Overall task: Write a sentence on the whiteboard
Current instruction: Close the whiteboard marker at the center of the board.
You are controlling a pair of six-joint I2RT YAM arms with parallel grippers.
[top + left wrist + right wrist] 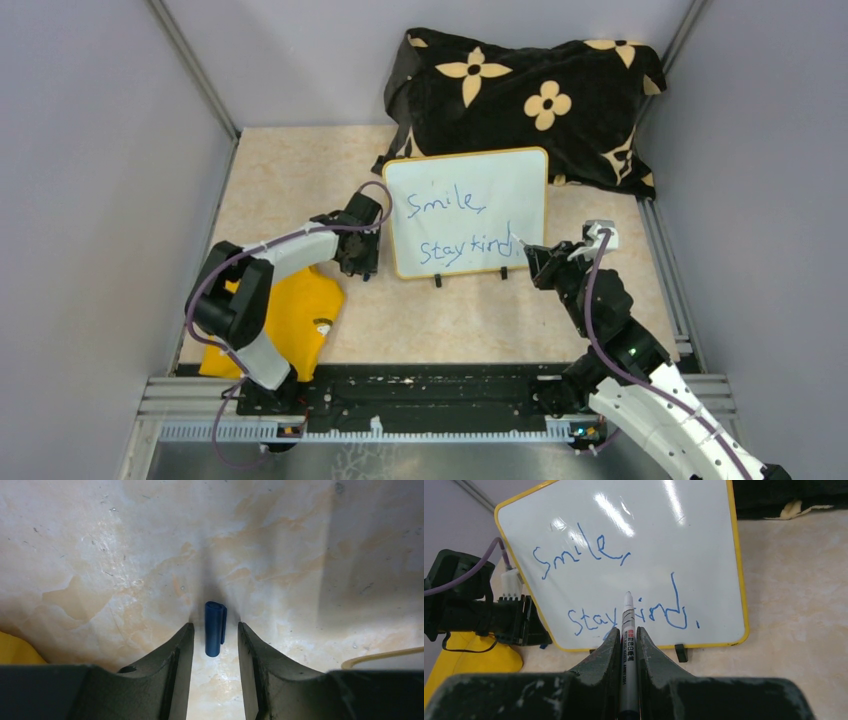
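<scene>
- We see the whiteboard [466,210] standing on the table [450,325], just in front of the black flowered cloth [540,100], with "Smile, stay kind." written on it in blue.
- Our right gripper [535,262], near the board's lower right corner, is clamped on a marker [627,612] whose tip points at the board.
- Our left gripper [362,255], beside the board's left edge, has its jaws apart over a blue cap [214,627] lying on the table.
</scene>
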